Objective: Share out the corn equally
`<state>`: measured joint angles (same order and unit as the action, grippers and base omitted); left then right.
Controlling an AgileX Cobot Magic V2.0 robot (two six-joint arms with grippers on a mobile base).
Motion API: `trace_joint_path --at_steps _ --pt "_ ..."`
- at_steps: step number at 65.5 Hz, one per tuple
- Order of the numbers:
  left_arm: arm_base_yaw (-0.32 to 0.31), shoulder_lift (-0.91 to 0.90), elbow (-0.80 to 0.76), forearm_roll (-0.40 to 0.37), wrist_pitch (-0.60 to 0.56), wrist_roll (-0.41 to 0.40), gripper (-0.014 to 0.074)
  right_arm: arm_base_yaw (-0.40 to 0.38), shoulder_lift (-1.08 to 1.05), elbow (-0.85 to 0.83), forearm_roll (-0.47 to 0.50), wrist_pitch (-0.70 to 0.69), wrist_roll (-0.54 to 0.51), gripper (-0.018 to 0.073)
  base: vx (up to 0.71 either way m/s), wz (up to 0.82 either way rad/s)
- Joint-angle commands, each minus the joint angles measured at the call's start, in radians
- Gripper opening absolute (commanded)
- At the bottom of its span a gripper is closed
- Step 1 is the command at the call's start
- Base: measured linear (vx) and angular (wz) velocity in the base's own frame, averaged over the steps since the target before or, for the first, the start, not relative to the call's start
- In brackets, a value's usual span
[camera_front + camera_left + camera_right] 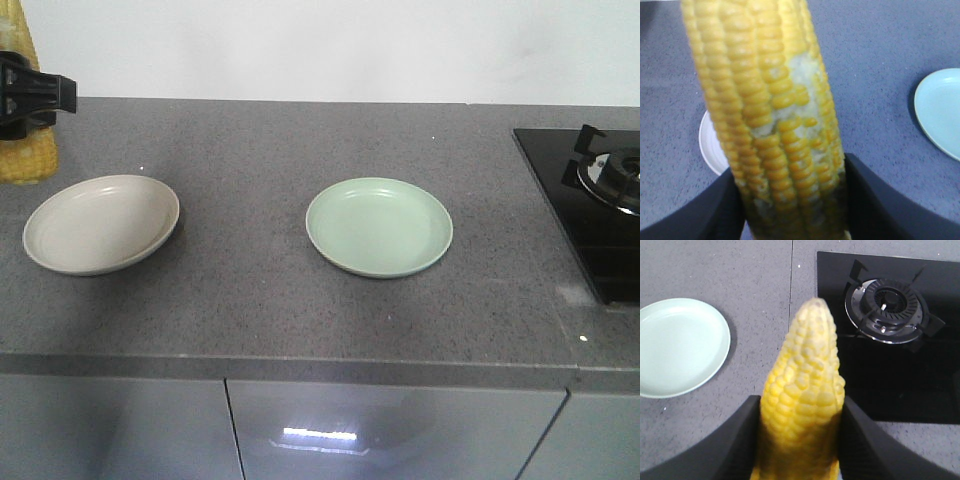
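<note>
My left gripper (30, 100) hangs at the far left edge above the counter, shut on a yellow cob of corn (24, 160) that stands upright. In the left wrist view this corn (765, 100) fills the middle, some kernels gone, with the left gripper (795, 200) pressing both its sides. My right gripper (800, 440) is shut on a second cob of corn (805, 380), tip pointing away, over bare counter between the green plate (675, 345) and the stove. The front view does not show the right gripper. A beige plate (100, 222) and a green plate (379, 226) lie empty.
A black gas hob (590, 210) with a burner (887, 310) takes up the right end of the grey countertop (250, 310). The white wall runs behind. The counter's front edge drops to glossy cabinet doors (390, 430). The beige plate (710, 145) shows behind the left cob.
</note>
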<state>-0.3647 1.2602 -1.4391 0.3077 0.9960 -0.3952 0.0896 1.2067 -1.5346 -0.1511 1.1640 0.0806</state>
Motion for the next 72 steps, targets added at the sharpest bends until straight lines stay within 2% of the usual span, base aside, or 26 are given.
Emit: trace_joint_path --at_steps 1,72 --pt "0.000 -0.022 -0.027 0.019 -0.056 -0.007 0.0146 -0.005 -0.022 -0.022 -0.019 -0.063 0.000 0.0186 0.18 0.00" --pt "0.000 -0.022 -0.027 0.019 -0.056 -0.007 0.0146 -0.005 -0.022 -0.022 -0.019 -0.063 0.000 0.0186 0.15 0.00"
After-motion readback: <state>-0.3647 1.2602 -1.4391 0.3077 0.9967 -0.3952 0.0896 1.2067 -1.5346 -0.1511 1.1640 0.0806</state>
